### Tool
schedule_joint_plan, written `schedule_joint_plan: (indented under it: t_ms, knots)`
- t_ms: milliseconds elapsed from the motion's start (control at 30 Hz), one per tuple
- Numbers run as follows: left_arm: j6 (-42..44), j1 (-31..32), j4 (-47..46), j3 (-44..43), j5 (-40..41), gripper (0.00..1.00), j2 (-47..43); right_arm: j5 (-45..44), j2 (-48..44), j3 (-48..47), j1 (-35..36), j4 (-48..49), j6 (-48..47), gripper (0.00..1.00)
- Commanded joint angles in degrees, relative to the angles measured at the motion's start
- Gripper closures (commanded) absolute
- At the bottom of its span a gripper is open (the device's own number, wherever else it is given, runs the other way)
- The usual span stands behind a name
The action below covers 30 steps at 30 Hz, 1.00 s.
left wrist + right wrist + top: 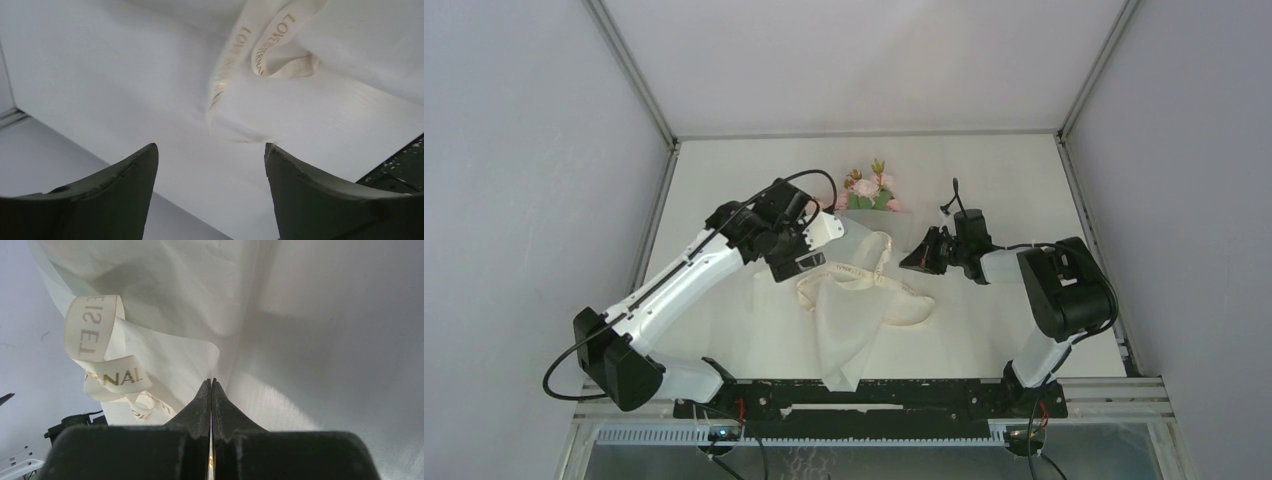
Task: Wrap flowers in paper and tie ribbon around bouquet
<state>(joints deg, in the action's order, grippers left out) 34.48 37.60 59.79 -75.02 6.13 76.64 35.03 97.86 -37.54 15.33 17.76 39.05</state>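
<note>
- Left tool (pixel 211 146): gapes wide, grips nothing, hovers near the ribbon (pixel 272 42).
- Right tool (pixel 211 382): sits pressed fully shut beside the cone's right flank; cannot tell whether anything is pinched between the tips.
- Bouquet (pixel 849 305): lies along the middle of the worktop (pixel 994 180), with the flowers (pixel 869 187) at the far end and the narrow tip toward the arm bases.
- Ribbon: drapes over the paper (pixel 842 350) in slack loops, with no tight knot visible.
- Risk: with no firm hold on either end, may slacken and slide down the taper, letting the paper spring open.
- Risk: a careless regrasp may catch thin paper along with ribbon, tearing it or dragging the whole bundle.
</note>
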Motion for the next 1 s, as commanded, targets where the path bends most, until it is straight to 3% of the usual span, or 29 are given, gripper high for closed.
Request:
schedule_joint_plan:
  t_ms: [0, 133, 200, 400, 567, 833, 900, 967]
  knots:
    - [1.94, 1.8, -5.16, -0.89, 5.03, 0.17, -2.84, 0.4, -2.54, -0.08, 0.15, 1.88, -0.9, 1.0]
    - [1.66, 10.1, -5.38, -2.71, -11.56, 0.17, -0.49, 0.79, -1.79, -0.11, 0.37, 3.04, -0.18, 1.0]
    - [3.39, 13.67, -10.42, 0.32, -14.41, 0.16, 2.19, 0.92, -1.45, -0.04, 0.41, 3.57, 0.29, 1.0]
    - [5.6, 16.36, -25.75, 2.88, -8.98, 0.03, 13.64, 1.01, -1.45, -0.05, 0.63, 3.14, -0.05, 1.0]
    - [6.81, 16.19, -30.84, 2.21, -7.01, 0.01, 20.21, 1.27, -1.44, -0.07, 0.51, 3.09, -0.3, 1.0]
    - [7.19, 13.99, -26.54, 0.01, -6.31, 0.07, 28.31, 0.78, -1.71, -0.08, -0.16, 2.19, -0.65, 1.0]
    - [7.12, 14.0, -26.35, 0.22, -6.34, 0.11, 29.22, 0.26, -1.93, -0.02, -0.41, 1.81, -0.75, 1.0]
    - [6.3, 13.99, -26.46, 0.0, -4.42, 0.21, 30.09, -0.09, -2.11, -0.05, -0.46, 1.53, -0.73, 1.0]
